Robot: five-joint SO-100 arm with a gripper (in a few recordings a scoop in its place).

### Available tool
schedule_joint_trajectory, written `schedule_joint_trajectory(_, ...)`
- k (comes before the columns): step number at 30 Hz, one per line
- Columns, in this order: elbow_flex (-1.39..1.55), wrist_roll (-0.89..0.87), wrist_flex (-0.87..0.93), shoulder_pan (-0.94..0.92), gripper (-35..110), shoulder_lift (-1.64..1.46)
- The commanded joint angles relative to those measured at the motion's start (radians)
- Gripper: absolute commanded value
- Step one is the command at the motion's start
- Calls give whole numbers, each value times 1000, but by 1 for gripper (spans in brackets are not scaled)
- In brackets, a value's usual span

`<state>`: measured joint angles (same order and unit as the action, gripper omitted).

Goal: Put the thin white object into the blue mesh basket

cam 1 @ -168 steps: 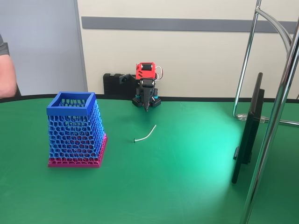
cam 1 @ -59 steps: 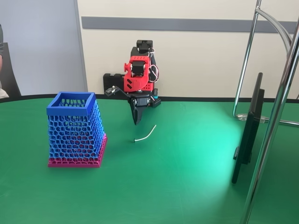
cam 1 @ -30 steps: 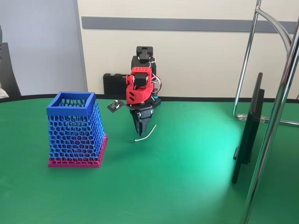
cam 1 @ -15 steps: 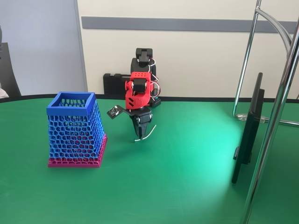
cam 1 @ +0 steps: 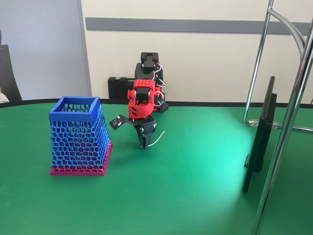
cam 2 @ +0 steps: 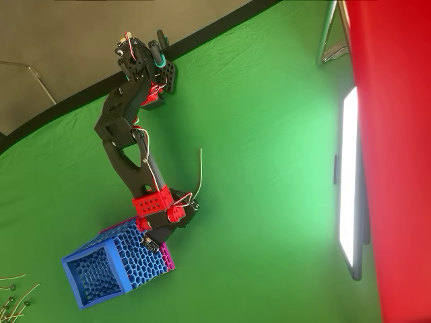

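Note:
The thin white object [cam 1: 157, 138] lies on the green table, curving up and to the right from my fingertips; from above the thin white object [cam 2: 200, 168] runs back toward the arm's base. My gripper [cam 1: 145, 145] points down at the table with its black fingers part open on the strip's hooked near end. From above, the gripper [cam 2: 193, 204] sits just beside the basket's base. The blue mesh basket [cam 1: 78, 137] stands upright to the left of the gripper, with a solid blue rim and a magenta base. Seen from above, the basket [cam 2: 114, 269] is open.
A dark monitor [cam 1: 259, 137] stands edge-on at the right, bright in the overhead view [cam 2: 350, 182]. Chrome stand tubes [cam 1: 288, 122] rise at the far right. A black block [cam 1: 117, 88] sits by the back wall. Several loose white strips [cam 2: 13, 296] lie at the bottom left.
The arm swung out from its folded pose and came down over the strip's hooked end. Its fingers were closed earlier and are now part open at table level.

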<state>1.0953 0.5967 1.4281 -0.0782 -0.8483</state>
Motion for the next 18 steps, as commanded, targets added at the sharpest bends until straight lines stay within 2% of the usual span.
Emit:
schedule_joint_trajectory(1,-40,11,6,-8,13,-5)
schedule_joint_trajectory(18,-98,18,6,-6,8,18)
